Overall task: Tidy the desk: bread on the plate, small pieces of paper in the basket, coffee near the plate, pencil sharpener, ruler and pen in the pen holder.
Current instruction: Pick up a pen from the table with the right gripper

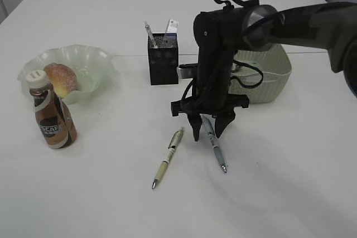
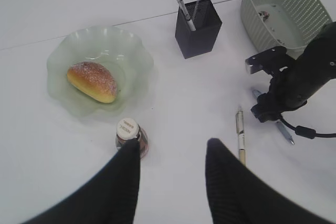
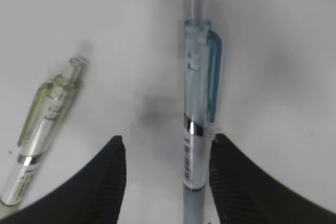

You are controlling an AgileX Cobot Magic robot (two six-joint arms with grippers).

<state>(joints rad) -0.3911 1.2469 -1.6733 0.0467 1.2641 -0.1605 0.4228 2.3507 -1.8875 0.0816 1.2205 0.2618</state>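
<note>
Fingers of the right gripper (image 3: 167,174) stand parted and empty, straddling the blue pen (image 3: 195,124) at lower centre of the wrist view; it lies nearer the right-hand finger, long axis running up the frame. Left gripper (image 2: 172,174), also parted and empty, hangs high above the table, farther from that pen.

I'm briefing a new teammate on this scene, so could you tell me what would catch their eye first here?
First, the right gripper, jaws open, poised over the blue pen on the desk, with a yellowish pen lying just left of it. Next, the bread in the wavy green plate at far left, with the coffee in front.
</note>
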